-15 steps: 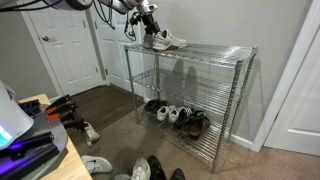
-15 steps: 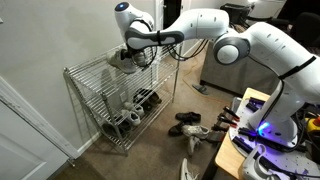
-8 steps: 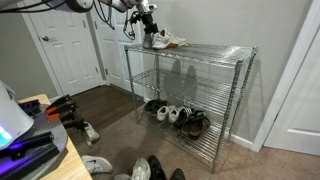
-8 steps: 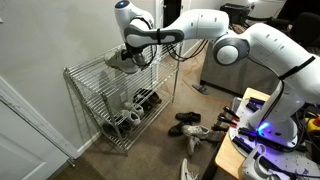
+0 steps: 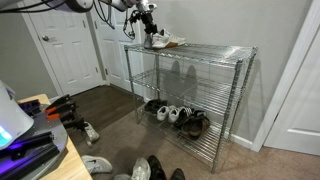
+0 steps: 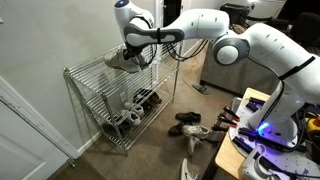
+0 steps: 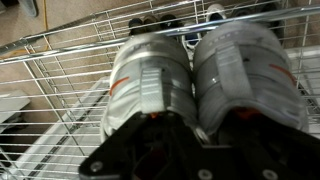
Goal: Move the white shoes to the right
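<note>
Two white shoes [image 5: 166,40], side by side at the top of the wire rack [image 5: 215,50], have the hand [image 5: 149,34] right at them.

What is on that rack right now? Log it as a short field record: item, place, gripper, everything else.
task item: white shoes, a pair lying side by side
place: top shelf of the wire rack, at the end nearer the white door
gripper: gripper is right at the pair; open or shut cannot be told
bottom shelf: row of other shoes, dark and whitish
middle shelf: nothing visible on it
floor: loose shoes in front of the rack
</note>
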